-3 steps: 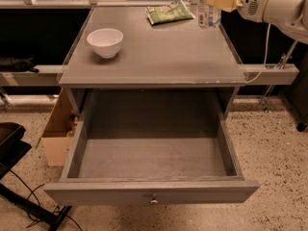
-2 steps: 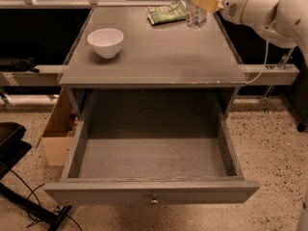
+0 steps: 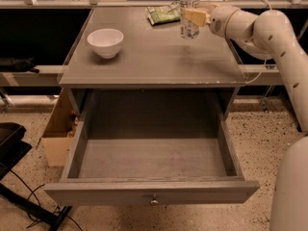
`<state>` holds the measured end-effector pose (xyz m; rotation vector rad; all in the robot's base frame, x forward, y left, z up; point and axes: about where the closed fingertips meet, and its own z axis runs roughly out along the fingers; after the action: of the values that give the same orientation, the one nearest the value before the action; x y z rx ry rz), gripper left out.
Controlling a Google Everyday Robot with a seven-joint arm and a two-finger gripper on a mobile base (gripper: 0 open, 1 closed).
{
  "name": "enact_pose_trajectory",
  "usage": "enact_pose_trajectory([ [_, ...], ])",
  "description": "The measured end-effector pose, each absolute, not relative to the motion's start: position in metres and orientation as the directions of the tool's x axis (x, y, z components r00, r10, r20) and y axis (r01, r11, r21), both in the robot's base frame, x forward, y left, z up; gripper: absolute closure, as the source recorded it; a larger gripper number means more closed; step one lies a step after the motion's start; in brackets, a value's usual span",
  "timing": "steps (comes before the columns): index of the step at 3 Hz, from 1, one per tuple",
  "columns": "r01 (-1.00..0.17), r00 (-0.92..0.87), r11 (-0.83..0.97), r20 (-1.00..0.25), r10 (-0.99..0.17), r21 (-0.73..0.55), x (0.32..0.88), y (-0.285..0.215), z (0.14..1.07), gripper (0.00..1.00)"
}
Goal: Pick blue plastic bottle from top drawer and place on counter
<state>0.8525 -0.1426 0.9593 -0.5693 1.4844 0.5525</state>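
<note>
Hand (image 3: pixel 191 16) and blue plastic bottle (image 3: pixel 189 29) meet at the far right of the counter (image 3: pixel 159 57). The pale fingers are closed across the bottle's middle, reaching in from the right on the white arm. The bottle stands upright, long axis vertical, cap at the top edge of the view. Its base sits at or just above the grey surface; whether it actually touches cannot be told from this angle.

A green snack packet (image 3: pixel 163 14) lies just to the bottle's left, and a white bowl (image 3: pixel 105 41) sits well apart at the far left. The top drawer (image 3: pixel 120 194) is pulled fully out toward the near side and holds nothing, with its knob (image 3: pixel 154 200) at the front centre.

The lift out of the drawer looks done and the placing is nearly finished. What remains, I judge, turns on the vertical: the base must rest flat before the fingers part. The hand should then back away to the right, the side it came in from, so it does not tip the bottle toward the packet.
</note>
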Motion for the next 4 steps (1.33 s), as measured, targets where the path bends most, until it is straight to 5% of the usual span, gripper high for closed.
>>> enact_pose_trajectory([
  [2, -0.637, 0.051, 0.77, -0.999, 0.01, -0.025, 0.85, -0.157, 0.914, 1.0],
  [4, -0.639, 0.069, 0.768, -0.998, 0.01, -0.037, 0.847, -0.156, 0.913, 0.58],
])
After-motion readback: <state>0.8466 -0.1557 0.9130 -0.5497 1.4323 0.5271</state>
